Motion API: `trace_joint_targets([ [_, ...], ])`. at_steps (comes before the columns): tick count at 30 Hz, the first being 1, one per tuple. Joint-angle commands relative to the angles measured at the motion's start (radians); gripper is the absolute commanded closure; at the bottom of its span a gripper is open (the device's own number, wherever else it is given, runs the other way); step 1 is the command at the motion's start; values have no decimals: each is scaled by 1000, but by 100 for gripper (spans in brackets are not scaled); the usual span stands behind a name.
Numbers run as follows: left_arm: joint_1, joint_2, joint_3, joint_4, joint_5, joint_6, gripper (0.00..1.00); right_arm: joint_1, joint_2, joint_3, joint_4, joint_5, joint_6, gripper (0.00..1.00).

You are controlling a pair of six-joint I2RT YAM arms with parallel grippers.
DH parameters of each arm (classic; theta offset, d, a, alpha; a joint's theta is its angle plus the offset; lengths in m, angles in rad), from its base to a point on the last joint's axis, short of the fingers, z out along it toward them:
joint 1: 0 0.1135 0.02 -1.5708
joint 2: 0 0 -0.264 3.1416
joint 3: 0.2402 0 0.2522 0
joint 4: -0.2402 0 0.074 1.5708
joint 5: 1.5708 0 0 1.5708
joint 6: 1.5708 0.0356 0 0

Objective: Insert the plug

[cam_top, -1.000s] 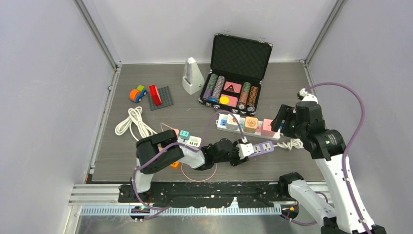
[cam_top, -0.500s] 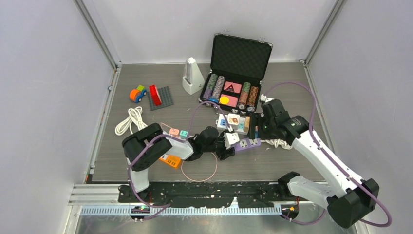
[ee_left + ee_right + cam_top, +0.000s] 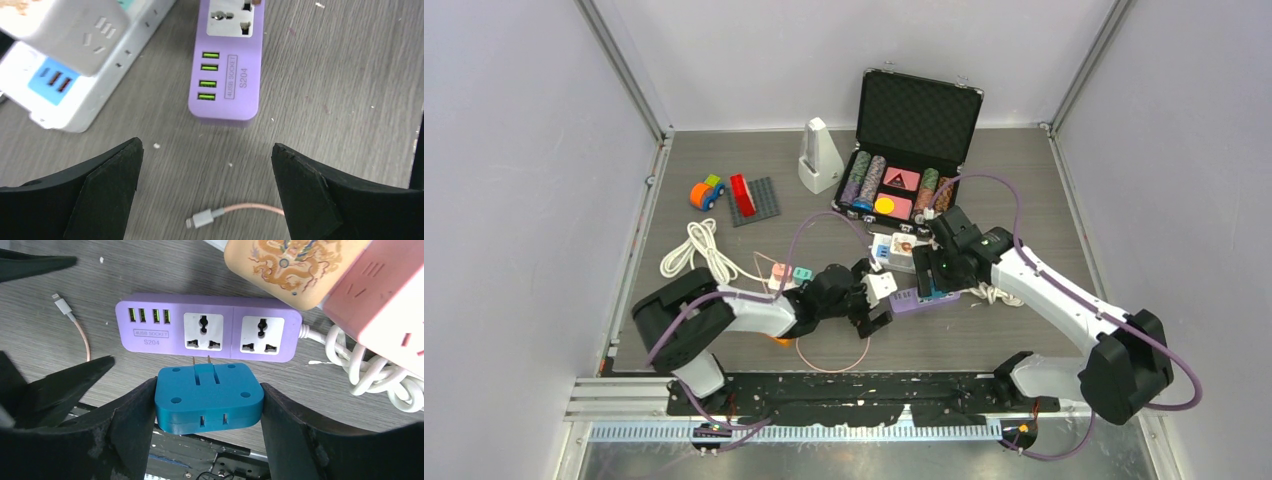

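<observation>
The right fingers [image 3: 131, 426] are clamped on the blue plug [image 3: 209, 397], one on each side. They hold it just above the purple strip [image 3: 227, 304], its two prongs pointing at the socket nearest the USB ports but not in it. The left fingers [image 3: 102, 197] stand wide apart and hold nothing, over the desk [image 3: 330, 80] at the strip's USB end, with a pink cable tip [image 3: 204, 218] lying between them.
</observation>
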State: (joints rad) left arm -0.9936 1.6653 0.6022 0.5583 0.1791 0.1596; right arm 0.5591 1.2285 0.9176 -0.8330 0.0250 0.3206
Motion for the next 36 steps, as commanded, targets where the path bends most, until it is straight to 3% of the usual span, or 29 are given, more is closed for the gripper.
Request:
trace_joint_targets([
  [1,5,-150,-47,19,-52,-16,0,17,30,31,9,-4,-38,66],
  [17,5,-533,-162,-22,-166,17,1,37,85,33,47,58,-17,67],
  [36,5,-655,-212,-16,-259,27,0,94,108,5,71,96,30,67],
])
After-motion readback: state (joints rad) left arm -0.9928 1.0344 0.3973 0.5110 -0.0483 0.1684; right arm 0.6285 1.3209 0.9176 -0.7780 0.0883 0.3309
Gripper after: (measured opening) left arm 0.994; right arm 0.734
